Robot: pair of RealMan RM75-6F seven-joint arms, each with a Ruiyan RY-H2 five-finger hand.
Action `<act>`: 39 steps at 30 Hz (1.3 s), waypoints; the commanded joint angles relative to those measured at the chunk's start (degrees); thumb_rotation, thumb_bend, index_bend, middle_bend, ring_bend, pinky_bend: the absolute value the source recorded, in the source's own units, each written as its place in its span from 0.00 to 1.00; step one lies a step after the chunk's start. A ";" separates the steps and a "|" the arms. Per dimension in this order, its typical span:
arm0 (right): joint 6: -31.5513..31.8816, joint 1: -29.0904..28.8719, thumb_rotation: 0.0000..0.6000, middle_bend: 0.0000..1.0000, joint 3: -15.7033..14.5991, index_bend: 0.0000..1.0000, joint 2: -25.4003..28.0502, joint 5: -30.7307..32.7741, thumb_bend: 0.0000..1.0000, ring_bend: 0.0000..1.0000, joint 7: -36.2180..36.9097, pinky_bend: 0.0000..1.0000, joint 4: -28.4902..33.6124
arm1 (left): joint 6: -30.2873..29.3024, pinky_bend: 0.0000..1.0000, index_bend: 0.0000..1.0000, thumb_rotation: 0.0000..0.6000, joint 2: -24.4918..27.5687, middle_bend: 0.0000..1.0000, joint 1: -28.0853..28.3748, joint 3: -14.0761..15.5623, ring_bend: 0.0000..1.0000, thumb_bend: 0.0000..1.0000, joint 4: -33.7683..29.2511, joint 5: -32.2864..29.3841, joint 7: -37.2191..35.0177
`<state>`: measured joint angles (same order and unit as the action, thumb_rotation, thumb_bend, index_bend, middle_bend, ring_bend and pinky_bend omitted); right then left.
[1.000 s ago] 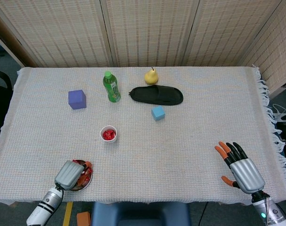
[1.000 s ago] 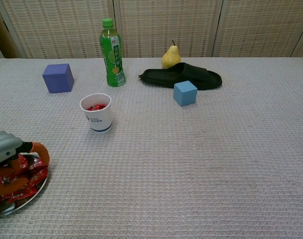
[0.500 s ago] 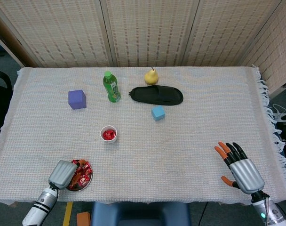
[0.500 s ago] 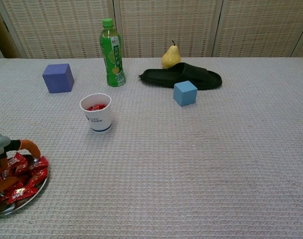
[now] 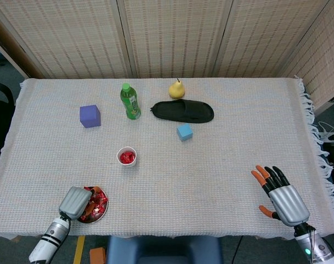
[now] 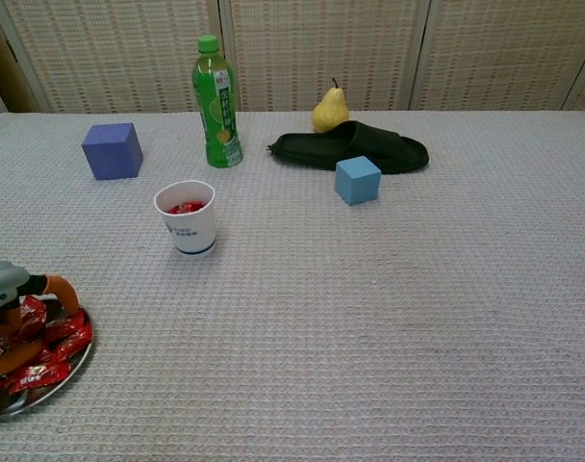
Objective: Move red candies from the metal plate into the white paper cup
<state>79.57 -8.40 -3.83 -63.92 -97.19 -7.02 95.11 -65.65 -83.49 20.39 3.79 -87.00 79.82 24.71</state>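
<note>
The metal plate (image 5: 103, 213) (image 6: 54, 384) sits at the table's front left edge, heaped with red candies (image 5: 96, 203) (image 6: 54, 344). My left hand (image 5: 74, 201) (image 6: 4, 294) rests on the plate's left side, its fingers (image 6: 60, 291) curled down among the candies. Whether it grips one is unclear. The white paper cup (image 5: 127, 156) (image 6: 188, 225) stands upright beyond the plate and to its right, with red candies (image 6: 186, 207) inside. My right hand (image 5: 282, 196) lies at the front right, fingers spread, holding nothing.
A purple cube (image 5: 90, 116), a green bottle (image 5: 130, 102), a yellow pear (image 5: 177, 89), a black slipper (image 5: 183, 111) and a blue cube (image 5: 184, 132) stand in the far half of the table. The table's fringed cloth edge (image 5: 319, 159) runs down the right.
My left hand edged back to the left over the plate, then shifted slightly right among the candies again. The right hand has not moved.
</note>
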 commanded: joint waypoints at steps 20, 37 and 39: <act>-0.30 -0.16 1.00 0.00 -0.30 0.00 0.21 -0.46 0.10 0.00 0.48 0.00 0.14 | -1.22 1.00 0.50 1.00 -1.55 1.00 -0.79 -0.52 1.00 0.38 2.75 1.13 -0.89; -0.68 -0.31 1.00 0.00 -0.30 0.00 0.07 -0.33 0.10 0.00 0.24 0.00 0.15 | -3.96 1.00 0.51 1.00 0.65 1.00 -1.16 -0.47 1.00 0.39 -0.45 4.99 -2.47; -0.65 -0.30 1.00 0.00 -0.30 0.00 0.08 -0.33 0.10 0.00 0.26 0.00 0.13 | -4.24 1.00 0.51 1.00 1.17 1.00 -0.88 -0.90 1.00 0.39 -1.59 5.39 -2.24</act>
<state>78.92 -8.70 -4.13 -63.84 -97.52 -6.76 95.23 -69.58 -82.72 19.33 3.16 -88.01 84.83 22.33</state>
